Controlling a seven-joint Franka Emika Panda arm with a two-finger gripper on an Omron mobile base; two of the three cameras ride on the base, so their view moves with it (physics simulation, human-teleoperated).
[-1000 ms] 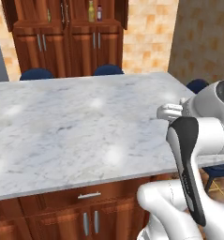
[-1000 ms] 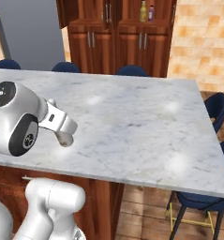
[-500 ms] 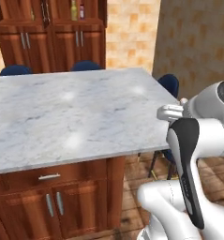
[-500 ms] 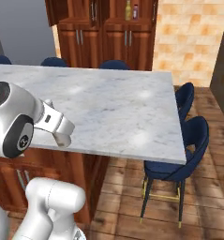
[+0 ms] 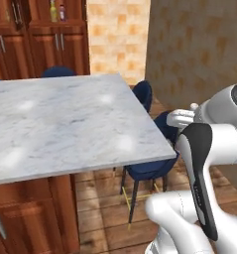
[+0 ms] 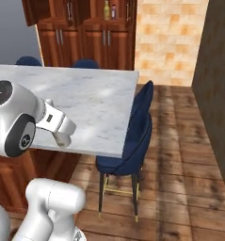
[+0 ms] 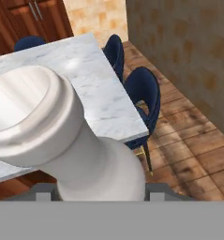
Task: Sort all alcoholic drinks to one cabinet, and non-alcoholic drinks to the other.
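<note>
A pale whitish slim-necked bottle (image 7: 62, 131), one of the alcoholic drinks, stands very close in the hand view with its mouth toward the camera. My gripper (image 5: 182, 118) is shut on it, held folded in near my own arm, off the island's right corner. In the right base view the gripper (image 6: 62, 136) hangs over the island's near edge. The reddish-brown cabinet (image 5: 40, 44) stands far behind the island. On its open shelf are the non-alcoholic drinks: a yellow bottle (image 6: 107, 9) and a maroon bottle (image 6: 114, 10) side by side.
A white marble island (image 5: 65, 119) stretches to the left. Blue stools (image 6: 128, 141) are tucked at its right end. Wooden floor (image 6: 180, 179) lies open to the right, bounded by a brown wall (image 5: 199, 49). A tan stone wall (image 6: 165, 42) is beside the cabinet.
The whole picture has shifted left as the base moved, bringing the island's right end, the stools and the floor into view. The arm keeps its folded pose, still gripping the bottle.
</note>
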